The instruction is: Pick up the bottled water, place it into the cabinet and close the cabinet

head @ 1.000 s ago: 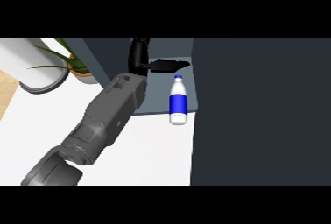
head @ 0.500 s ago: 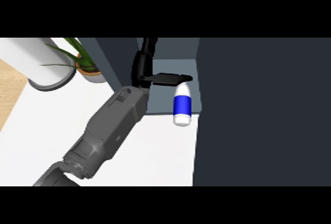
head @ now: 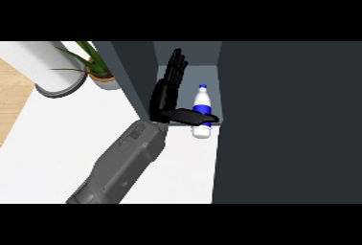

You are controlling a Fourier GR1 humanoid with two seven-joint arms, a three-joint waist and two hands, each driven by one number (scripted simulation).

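The hand is spread with straight fingers, its thumb reaching across the bottled water, which stands just to its right, at the cabinet opening, so the grasp seems still to come and the next move calls for closing the hand around it.

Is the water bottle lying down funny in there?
No. The bottled water stands upright at the cabinet opening. The hand, fingers straight, is beside it, thumb across its lower end.
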